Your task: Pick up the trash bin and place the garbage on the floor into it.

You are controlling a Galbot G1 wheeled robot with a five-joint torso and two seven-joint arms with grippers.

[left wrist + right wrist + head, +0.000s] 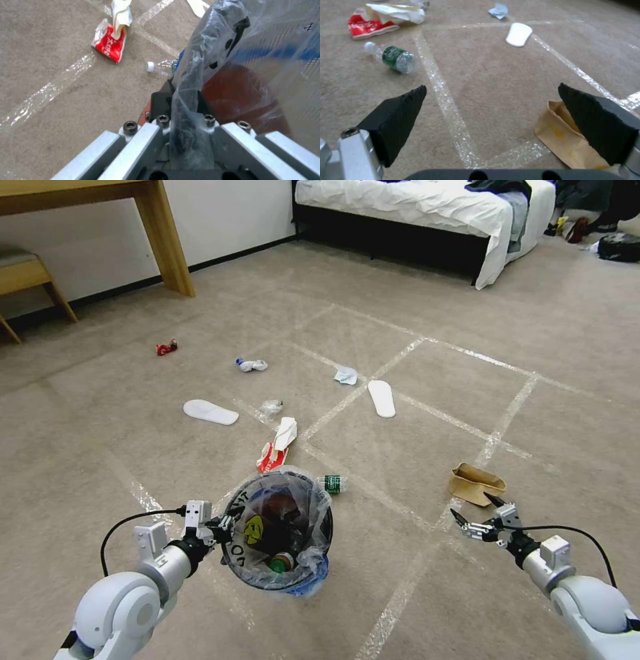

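Currently the left gripper (223,525) has its jaws clamped on the rim and plastic liner of the trash bin (279,530), carrying it off the carpet, likely so litter can drop straight in. Right gripper (475,515) hangs above the tan paper bag (475,483), jaws wide apart, holding nothing.

The left arm reaches forward low on the left, its wrist level, and the left gripper (223,525) is clamped on the rim of the trash bin (235,563) — the left wrist view shows its fingers (160,102) pinched together over the plastic-covered edge. The right arm stretches forward on the right side, its wrist angled slightly inward. The right gripper (475,512) hangs spread wide and holds nothing — its two black pads (400,117) stand well apart.
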